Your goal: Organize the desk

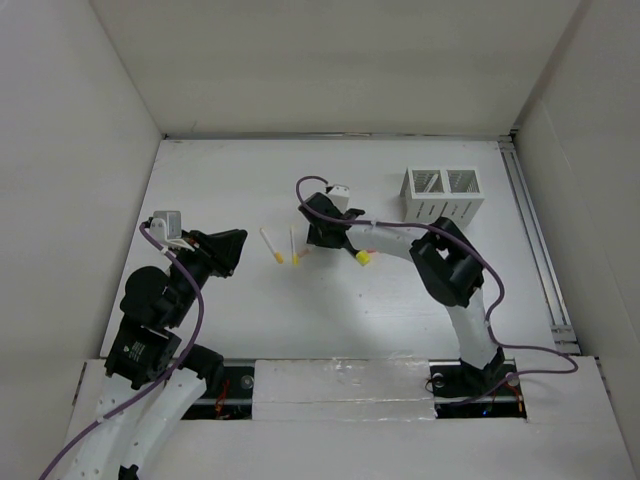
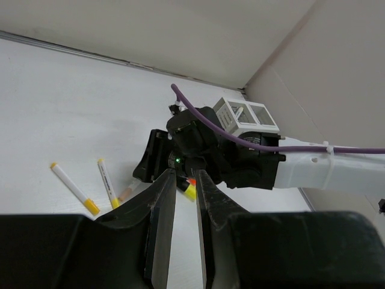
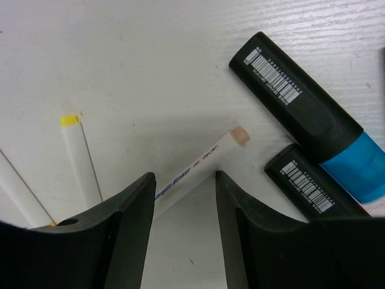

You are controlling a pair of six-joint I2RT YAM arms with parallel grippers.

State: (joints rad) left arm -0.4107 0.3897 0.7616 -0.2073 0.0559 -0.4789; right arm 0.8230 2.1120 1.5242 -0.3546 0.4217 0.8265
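A robotics laboratory cell is indicated. A white desk (image 1: 330, 310) is enclosed by plain white panels (image 1: 330, 60), and a metal rail (image 1: 535, 240) is fitted along one edge. A left arm (image 1: 150, 320) and a right arm (image 1: 455, 275) are bolted at the near edge, with purple cabling (image 2: 198, 117) left exposed.

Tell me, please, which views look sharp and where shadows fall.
Top external: even soft light, faint shadows under the right arm on the desk. Left wrist: the left gripper dark, white markers sharp. Right wrist: barcodes on the black highlighter crisp.
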